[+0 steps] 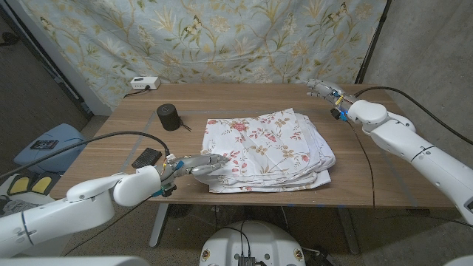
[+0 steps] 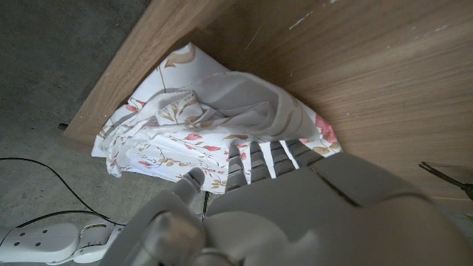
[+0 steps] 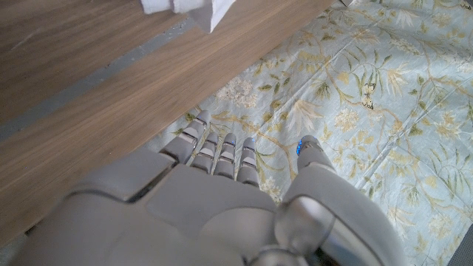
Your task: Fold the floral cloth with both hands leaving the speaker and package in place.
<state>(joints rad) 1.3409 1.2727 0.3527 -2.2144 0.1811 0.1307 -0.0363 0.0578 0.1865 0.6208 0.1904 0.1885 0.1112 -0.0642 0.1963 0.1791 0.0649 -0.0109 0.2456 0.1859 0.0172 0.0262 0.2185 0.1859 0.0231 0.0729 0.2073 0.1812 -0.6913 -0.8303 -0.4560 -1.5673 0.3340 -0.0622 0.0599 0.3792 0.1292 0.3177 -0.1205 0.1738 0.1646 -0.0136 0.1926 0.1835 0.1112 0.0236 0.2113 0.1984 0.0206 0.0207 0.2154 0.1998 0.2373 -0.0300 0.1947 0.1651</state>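
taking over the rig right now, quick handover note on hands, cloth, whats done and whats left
Left hand: touches the near left edge of the white floral cloth; grip unclear.
Right hand: open, over the table's far right corner, away from the cloth.
Cloth lies in a folded stack at mid-table. Black cylindrical speaker stands far left of it; flat dark package lies near left.
Left: any last fold or tidying.

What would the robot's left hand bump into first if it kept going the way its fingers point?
Probably the floral cloth: the left hand points right at its near corner, fingertips at or almost on the fabric; contact is unclear.
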